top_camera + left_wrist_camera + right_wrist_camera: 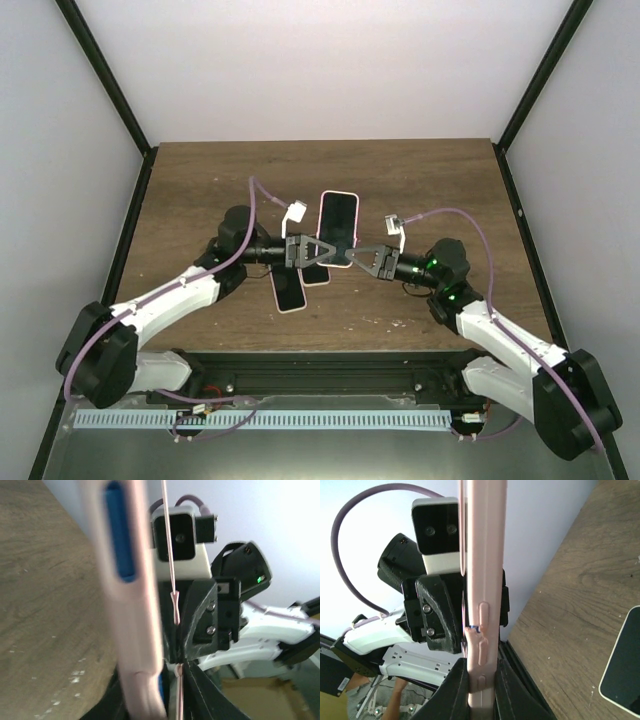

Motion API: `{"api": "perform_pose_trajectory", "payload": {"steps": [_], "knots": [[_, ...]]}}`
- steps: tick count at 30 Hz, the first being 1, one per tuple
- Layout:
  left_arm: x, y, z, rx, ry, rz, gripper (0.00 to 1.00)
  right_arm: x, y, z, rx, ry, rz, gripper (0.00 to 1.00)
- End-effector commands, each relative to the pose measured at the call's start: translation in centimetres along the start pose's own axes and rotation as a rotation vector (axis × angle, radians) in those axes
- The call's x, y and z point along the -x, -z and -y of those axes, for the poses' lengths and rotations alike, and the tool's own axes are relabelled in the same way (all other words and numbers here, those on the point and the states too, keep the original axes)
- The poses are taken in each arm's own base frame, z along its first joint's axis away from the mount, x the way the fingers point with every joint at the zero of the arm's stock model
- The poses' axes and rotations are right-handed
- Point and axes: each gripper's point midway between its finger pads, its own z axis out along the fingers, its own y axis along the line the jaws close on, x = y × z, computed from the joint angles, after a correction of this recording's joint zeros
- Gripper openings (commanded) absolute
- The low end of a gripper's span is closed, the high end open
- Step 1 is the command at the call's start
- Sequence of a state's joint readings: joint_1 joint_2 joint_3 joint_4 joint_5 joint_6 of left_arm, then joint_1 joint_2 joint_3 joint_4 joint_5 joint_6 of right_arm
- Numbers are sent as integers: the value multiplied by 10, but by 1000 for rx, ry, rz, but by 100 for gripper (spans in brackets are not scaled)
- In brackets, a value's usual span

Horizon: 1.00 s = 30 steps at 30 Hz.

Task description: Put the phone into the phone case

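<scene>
Well, phone case: the pink phone case [482,555] sits mid-table between the two arms. Its long side runs toward 12 o'clock from the spot where the grippers meet.
Phone: the phone [338,218] shows from above as a dark screen framed by the pink rim. A blue strip peeks through the case's side in the left wrist view (that view is blurry). Whether it is fully seated I cannot tell.
Left gripper: the left gripper [328,250] reaches in from 9 o'clock. Its jaws are opening around a thin pink edge at the case's near end, and one dark finger [205,695] lies just beside that edge.
Right gripper: the right gripper [351,253] comes in from 3 o'clock. It is clamped on the same near end, with the case edge-on between its fingers [455,690] and both pads touching the pink sides.
Grippers together: tip to tip, almost touching, at the case's 6 o'clock end.
Second phone: a second phone [290,290] with a pale rim lies flat, screen up, at about 7 o'clock from the grip point, near the left gripper but apart from the held case.
Table: a dark wooden table [200,190].
</scene>
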<state>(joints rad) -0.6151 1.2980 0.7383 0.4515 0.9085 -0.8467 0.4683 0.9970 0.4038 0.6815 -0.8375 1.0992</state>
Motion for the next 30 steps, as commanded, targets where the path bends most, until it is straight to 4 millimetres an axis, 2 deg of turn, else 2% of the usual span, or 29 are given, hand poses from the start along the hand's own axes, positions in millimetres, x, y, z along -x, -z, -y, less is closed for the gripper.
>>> {"api": "perform_pose_trajectory", "payload": {"steps": [1,3,6,10,14,15,23,30], "knots": [[1,5,8,12,-103,0,33,10,-2,-6,-25,57,20,1],[-2,8,0,66,-105,2,44,8,0,-2,-48,55,20,1],[-1,17,-13,145,-106,23,52,9,3,7,-118,49,28,1],[0,32,-22,268,-124,23,63,6,11,32,-298,71,-12,1],[-1,49,-29,396,-176,32,94,6,19,57,-433,112,-61,1],[-2,53,-31,424,-184,34,99,6,21,64,-453,114,-76,1],[-10,83,-39,592,-199,59,100,-3,33,135,-569,-11,-151,1],[-11,110,-46,733,-213,104,100,-8,31,176,-579,-101,-200,1]]}}
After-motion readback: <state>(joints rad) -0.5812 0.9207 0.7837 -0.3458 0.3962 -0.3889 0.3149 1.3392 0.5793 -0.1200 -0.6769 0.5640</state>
